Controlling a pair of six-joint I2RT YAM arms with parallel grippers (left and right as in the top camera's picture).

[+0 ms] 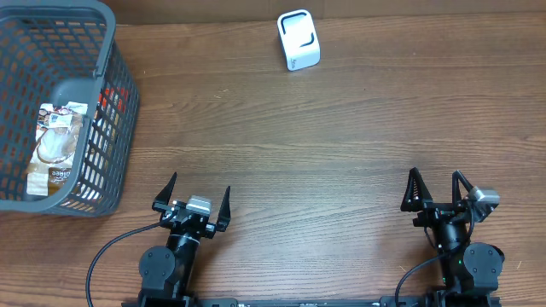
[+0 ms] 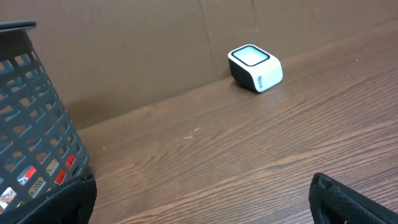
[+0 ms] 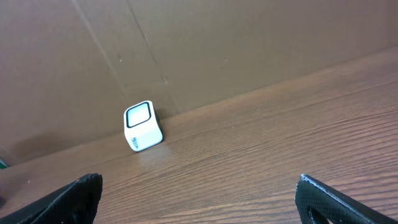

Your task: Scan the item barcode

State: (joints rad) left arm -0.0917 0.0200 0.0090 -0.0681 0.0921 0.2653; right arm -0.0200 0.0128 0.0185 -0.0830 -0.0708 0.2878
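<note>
Lying in basket (image 1: 120,143), snack packet (image 1: 55,147), scanner (image 1: 299,40) apart

The desk (image 1: 341,145) is matt wood grain; the basket (image 1: 119,119) is grey plastic mesh; the barcode scanner (image 1: 299,40) is smooth white plastic.

Overhead cam: grey plastic mesh basket (image 1: 119,85) cut off at left edge. Brown-and-white snack packet (image 1: 55,145) inside, print too small for me to read. Red thing (image 1: 107,99) behind mesh, can't ID.

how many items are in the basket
2 visible: a brown-and-white snack packet lying on the floor of the basket, and a red item against its right wall. The mesh may hide more.
</note>
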